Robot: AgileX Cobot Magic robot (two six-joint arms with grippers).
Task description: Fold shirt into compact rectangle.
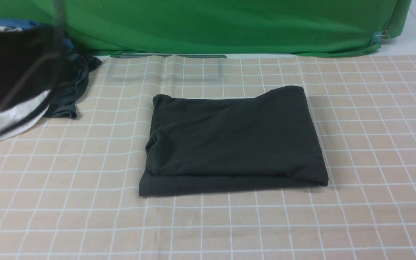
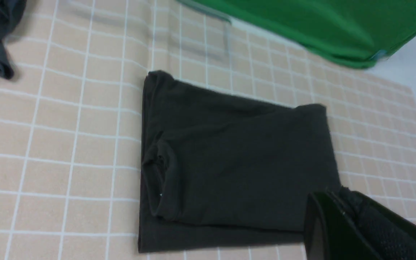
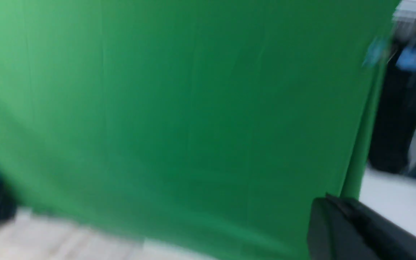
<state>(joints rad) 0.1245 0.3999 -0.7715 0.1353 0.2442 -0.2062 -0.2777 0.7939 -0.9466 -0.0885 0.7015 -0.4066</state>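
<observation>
A large black cotton shirt is laid folded into a rough rectangle at the centre of the beige cloth with a white grid. Two layers are seen: a lower layer juts out along the near edge, and the upper fold is bunched at the left side. No print is shown on the exposed face. In the left wrist view the same folded shirt is seen flat on the checked cloth, apart from everything else.

No containers are seen. At the far left of the table a heap of garments is piled: a smaller dark grey garment, crumpled, and a white garment beside it, both well apart from the shirt. A blurred dark shape covers the upper left corner of the front view. A green fabric backdrop is hung behind the table.

The left gripper is seen only as a dark edge in its wrist view, closed, nothing held; it is raised well clear of the shirt. The right gripper is likewise closed and empty, pointed at the green backdrop, in a blurred picture.
</observation>
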